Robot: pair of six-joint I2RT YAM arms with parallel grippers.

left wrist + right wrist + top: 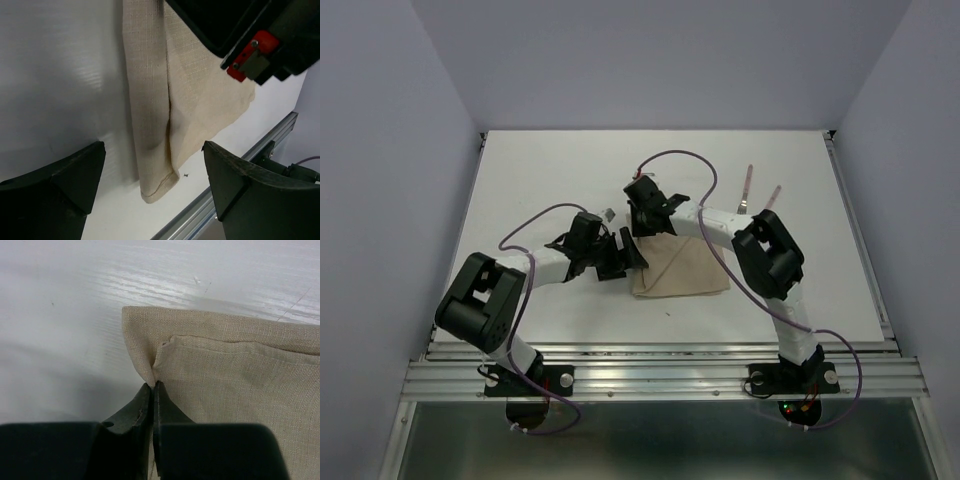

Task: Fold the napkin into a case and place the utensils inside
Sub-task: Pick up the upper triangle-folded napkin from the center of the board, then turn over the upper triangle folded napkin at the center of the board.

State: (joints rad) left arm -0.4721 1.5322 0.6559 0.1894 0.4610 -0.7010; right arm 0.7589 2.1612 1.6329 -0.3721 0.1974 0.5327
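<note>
The tan napkin (682,268) lies folded on the white table (550,170), with a narrow flap turned over along its left side (147,115). My right gripper (154,386) is shut on a pinch of cloth at the napkin's (235,375) far left corner. At the cloth's left edge my left gripper (623,260) stands open. In the left wrist view its jaws (152,172) straddle the near corner of the folded flap without touching it. The two utensils (748,186) (772,198), with pinkish handles, lie behind the napkin to the right, apart from both grippers.
The aluminium rail (660,355) runs along the table's near edge, close to the napkin's front. A small dark speck (186,175) lies on the table by the flap's corner. Grey walls enclose the table at the back and sides.
</note>
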